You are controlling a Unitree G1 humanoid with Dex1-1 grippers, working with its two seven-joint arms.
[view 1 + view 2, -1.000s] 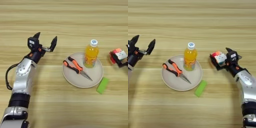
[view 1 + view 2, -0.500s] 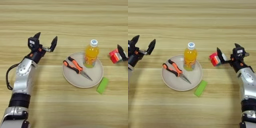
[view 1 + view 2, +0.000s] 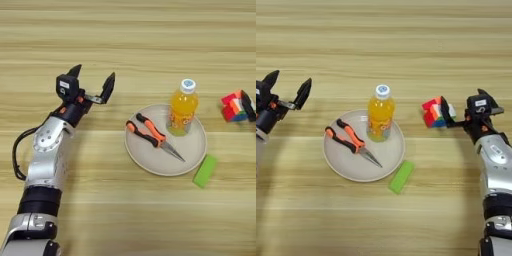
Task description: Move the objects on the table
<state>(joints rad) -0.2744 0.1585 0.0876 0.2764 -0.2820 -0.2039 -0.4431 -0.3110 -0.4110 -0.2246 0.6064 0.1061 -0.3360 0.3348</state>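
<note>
**R gripper open at cube, L arm idle**

At the puzzle cube [image 3: 435, 112]: right gripper [image 3: 447, 113], fingers spread wide, one black finger [image 3: 445, 110] across cube's right face. Cube sits right of plate [image 3: 346, 167], apart from it; can't tell if it touches the table [image 3: 406, 40].

Juice bottle [image 3: 380, 113] w/ white cap, upright on plate, back-right part. Pliers [image 3: 350, 142] lying on plate just left of bottle, orange/black handles toward upper left, tips toward lower right.

Green block [image 3: 401, 176] on table, touching or just off plate's lower-right rim.

Left gripper [image 3: 93, 83] well left of plate, fingers spread wide, nothing between them.
</note>
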